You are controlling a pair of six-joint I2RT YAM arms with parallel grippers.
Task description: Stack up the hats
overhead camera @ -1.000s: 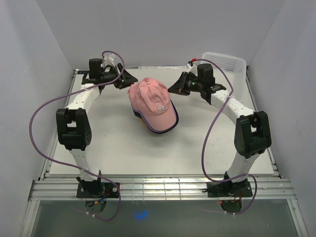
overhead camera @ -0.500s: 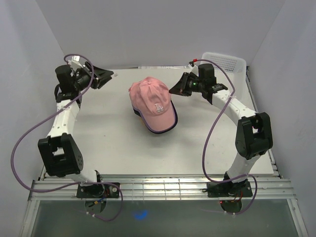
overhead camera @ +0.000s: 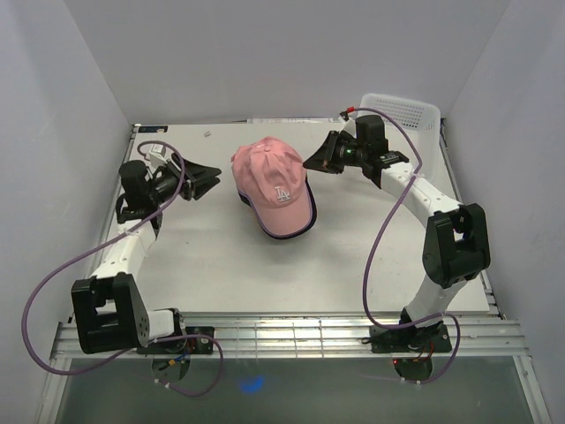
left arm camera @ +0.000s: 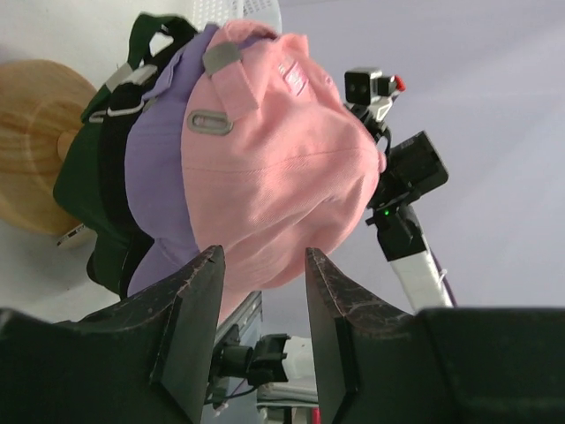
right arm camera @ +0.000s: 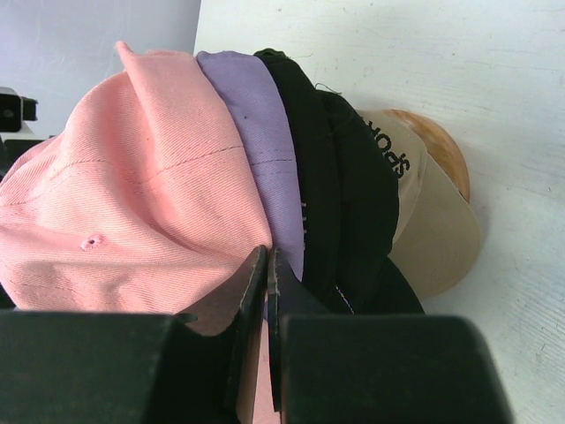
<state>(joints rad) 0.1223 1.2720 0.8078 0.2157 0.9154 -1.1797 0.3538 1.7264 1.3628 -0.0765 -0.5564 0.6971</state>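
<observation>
The hats sit stacked on one another at mid-table, with the pink cap on top and its brim pointing toward me. In the left wrist view the pink cap lies over a lavender cap, a black cap and a dark green cap. The right wrist view shows the pink cap, the lavender cap, the black cap and a tan cap at the bottom. My left gripper is open and empty, just left of the stack. My right gripper is shut on the pink cap's edge at the stack's right rear.
The stack rests on a wooden mushroom-shaped stand. A white mesh basket stands at the back right corner. White walls close in the table on three sides.
My left arm has swung from the back left corner toward me and now points its open gripper at the stack from the left. The right arm has barely moved.
</observation>
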